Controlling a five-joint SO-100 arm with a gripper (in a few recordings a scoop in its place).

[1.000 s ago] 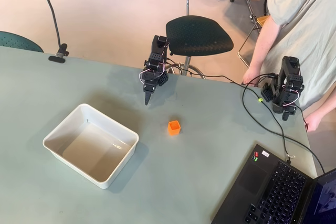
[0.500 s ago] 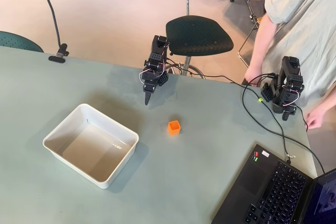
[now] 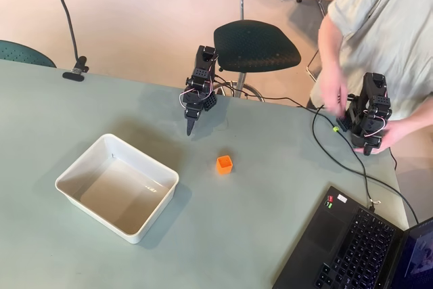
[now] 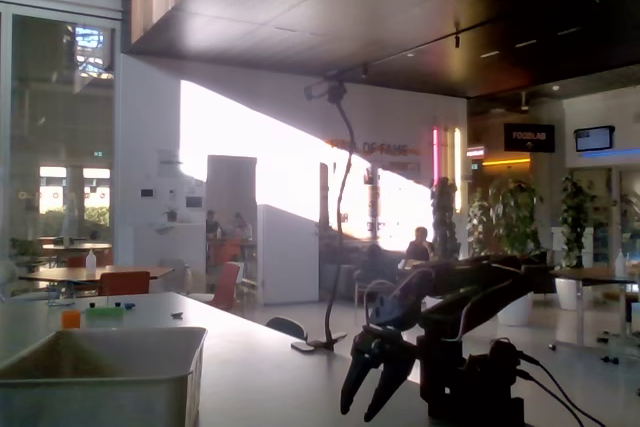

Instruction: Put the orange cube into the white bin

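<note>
Overhead view: orange cube near fingers.

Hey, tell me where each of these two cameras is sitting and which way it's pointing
Overhead view: mounted above the table, looking down on the white bin and the orange cube, with the arm folded at the far edge and its gripper pointing down.
Fixed view: low at table height, looking across the tabletop toward a bright hall, with the bin near on the left and the dark arm and gripper on the right.
Shared: both show the arm, its gripper and the white bin.
</note>
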